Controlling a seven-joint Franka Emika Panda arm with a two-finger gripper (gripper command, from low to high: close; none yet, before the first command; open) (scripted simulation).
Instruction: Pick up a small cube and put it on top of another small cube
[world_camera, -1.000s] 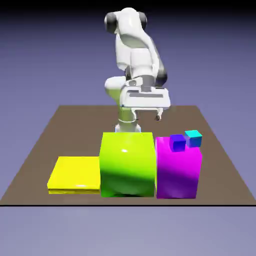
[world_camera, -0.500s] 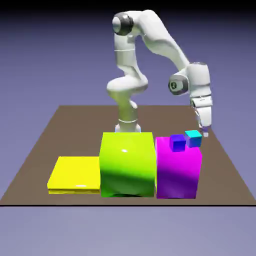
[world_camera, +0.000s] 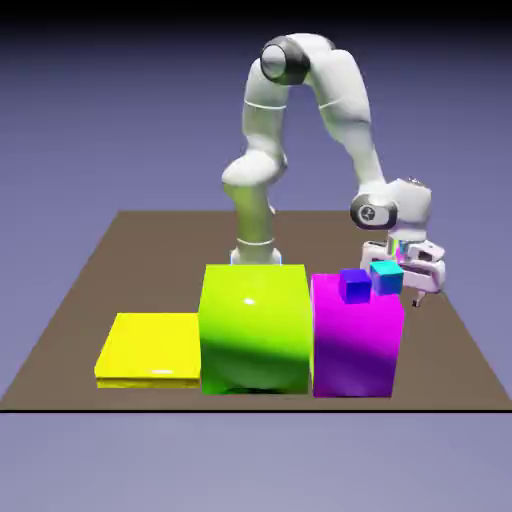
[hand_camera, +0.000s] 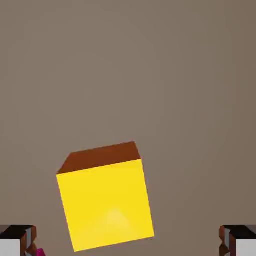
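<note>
- The gripper (world_camera: 418, 283) hangs low at the far side of the magenta block (world_camera: 357, 345), empty, its fingertips (hand_camera: 15, 241) spread wide at the two lower corners of the hand view.
- One second ago the hand sat high over the green block (world_camera: 253, 330); since then the arm has swung across and dropped to the level of the magenta block's top.
- A small yellow cube (hand_camera: 105, 205) lies on the table (hand_camera: 190, 75) straight ahead of the hand, between the finger lines, nearer one tip than the other and turned slightly askew to them. The exterior view does not show it.
- Just beside the hand, on the magenta block, stand a cyan cube (world_camera: 387, 277) and, one step further from it, a blue cube (world_camera: 354, 286), touching or nearly so.
- The swing and descent read as an approach to the yellow cube: the grasp is not yet made, and the hand likely needs to go lower and square up before closing.
</note>
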